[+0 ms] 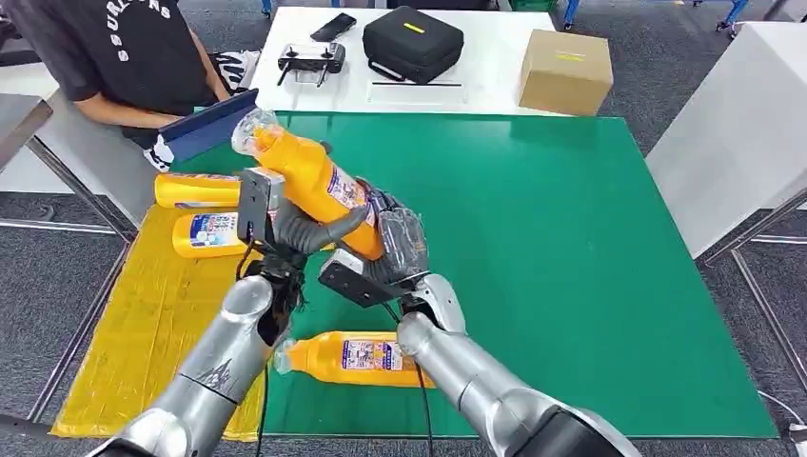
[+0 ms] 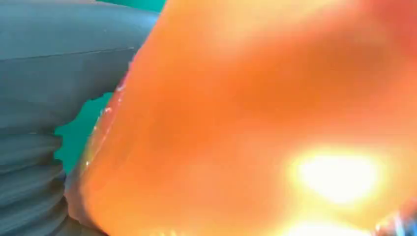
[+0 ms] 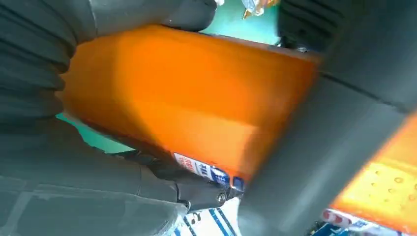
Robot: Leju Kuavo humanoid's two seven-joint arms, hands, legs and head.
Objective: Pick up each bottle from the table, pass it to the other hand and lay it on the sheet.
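four orange plastic bottles with blue-and-white labels are counted: one raised bottle [image 1: 309, 176] between the hands, two bottles [image 1: 195, 189] [image 1: 211, 234] laid on the one yellow crinkled sheet [image 1: 143, 324], one bottle [image 1: 357, 358] lying on the green counter [image 1: 571, 267]. one brown cardboard box [image 1: 565, 70], one black zipped case [image 1: 412, 43] and one person [image 1: 114, 48] are seen.

The raised bottle [image 1: 309, 176] has its base hidden inside the right hand [image 1: 395, 243], and the left hand [image 1: 285, 224] covers part of its middle. In the left wrist view it is a blur of orange [image 2: 255, 123] cut off at every edge but nine o'clock. The bottle on the green mat [image 1: 352, 357] loses its base behind the right forearm [image 1: 476, 381]. The person [image 1: 124, 57] at eleven o'clock is cut off by the frame above the chest. Label print is too small to read.
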